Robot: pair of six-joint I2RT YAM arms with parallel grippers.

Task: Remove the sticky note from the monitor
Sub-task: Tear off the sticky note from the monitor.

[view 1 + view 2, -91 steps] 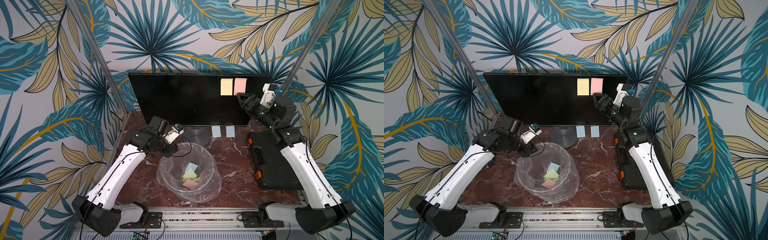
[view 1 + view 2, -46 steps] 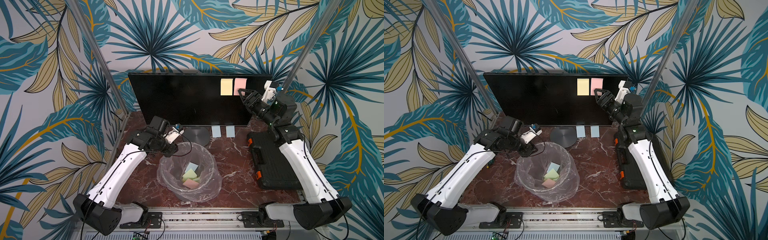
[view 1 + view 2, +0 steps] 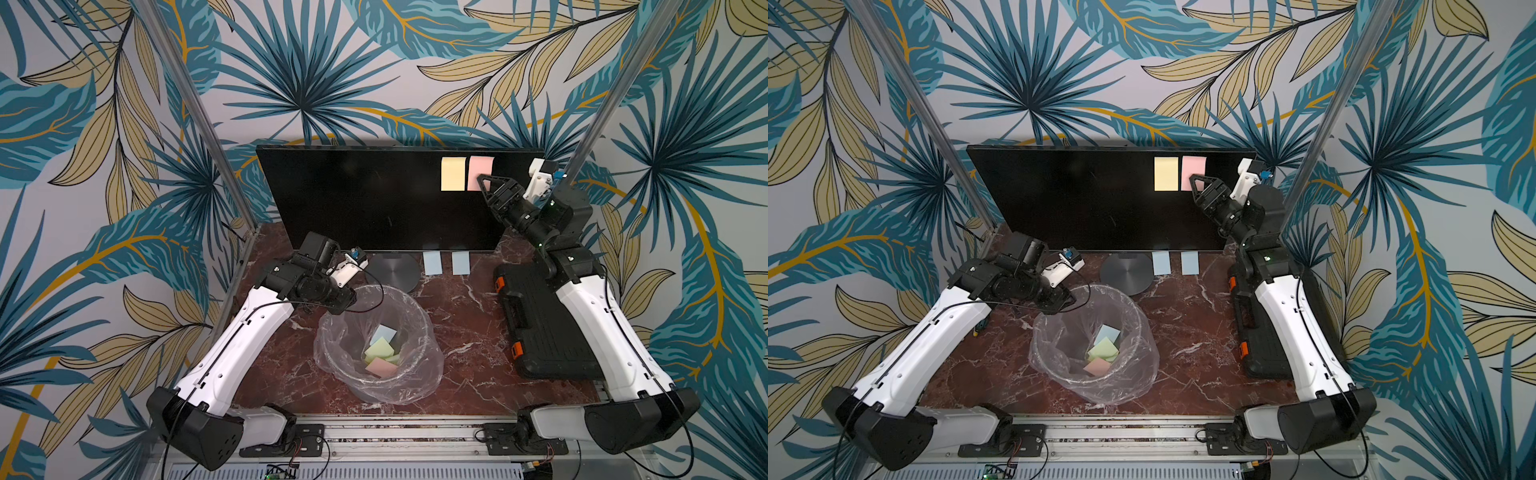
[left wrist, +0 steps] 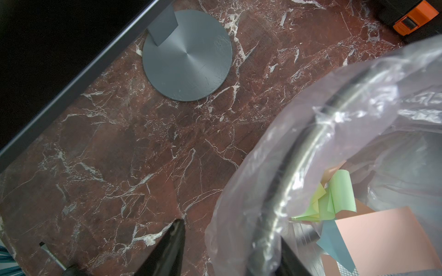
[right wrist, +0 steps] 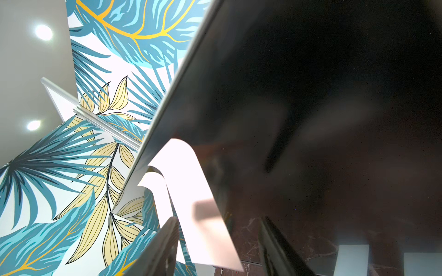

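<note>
The monitor (image 3: 365,199) (image 3: 1079,199) stands dark at the back, tilted. A yellow sticky note (image 3: 452,173) (image 3: 1166,173) and a pink sticky note (image 3: 481,168) (image 3: 1194,166) are stuck side by side near its upper right. My right gripper (image 3: 482,179) (image 3: 1194,179) is at the pink note's lower right corner. In the right wrist view the pink note (image 5: 191,191) curls off the screen, and its free lower edge lies between the parted jaws of the gripper (image 5: 220,219). My left gripper (image 3: 349,297) (image 4: 232,231) is open, straddling the bin's rim (image 4: 299,148).
A bin (image 3: 415,299) lined with clear plastic stands mid-table and holds several discarded notes. The monitor's round grey base (image 3: 392,270) is behind it. Two blue notes (image 3: 432,262) show below the monitor's bottom edge. A black case (image 3: 540,324) lies under the right arm.
My right gripper has risen slightly, from just below the pink note's lower corner to that corner, and its jaws have narrowed slightly. The left arm has stayed still.
</note>
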